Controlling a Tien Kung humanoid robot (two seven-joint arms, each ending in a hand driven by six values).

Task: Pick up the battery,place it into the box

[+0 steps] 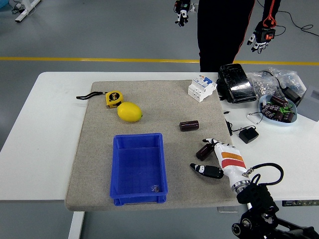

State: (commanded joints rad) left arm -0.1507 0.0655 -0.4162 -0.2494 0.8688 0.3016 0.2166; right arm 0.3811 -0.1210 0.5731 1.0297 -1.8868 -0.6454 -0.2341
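Black arm links fill my lower right corner, and from them my right hand (pixel 219 160) reaches in over the grey felt mat (pixel 94 149), white-shelled with an orange stripe on its back. Its fingers are spread and loosely extended, thumb out to the left, nothing clasped in them. One dark cylindrical battery (pixel 203 152) lies tilted right at the fingertips (pixel 208 142); I cannot tell whether they touch it or only hover beside it. My left hand does not show anywhere.

To the left of the hand sits the blue plastic box (pixel 138 169), open-topped, close to the mat's near edge (something small glints in its near right corner, too tiny to make out). A second dark battery (pixel 189 125) lies on its side farther up the mat, well apart from the hand and outside the box.

Beyond the box, a lemon (pixel 129 111) rests just beside a yellow tape measure (pixel 114 98) with its black strap trailing left. At the mat's far right corner stands a white circuit breaker (pixel 201 88), with a glossy black block (pixel 236 83) next to it on the white table (pixel 45 124). A pale blue bowl (pixel 265 115) of dark cylinders and a small black adapter (pixel 247 134) sit off to the right.

At the far side a person in black stands, both gloved hands hanging free above the table.
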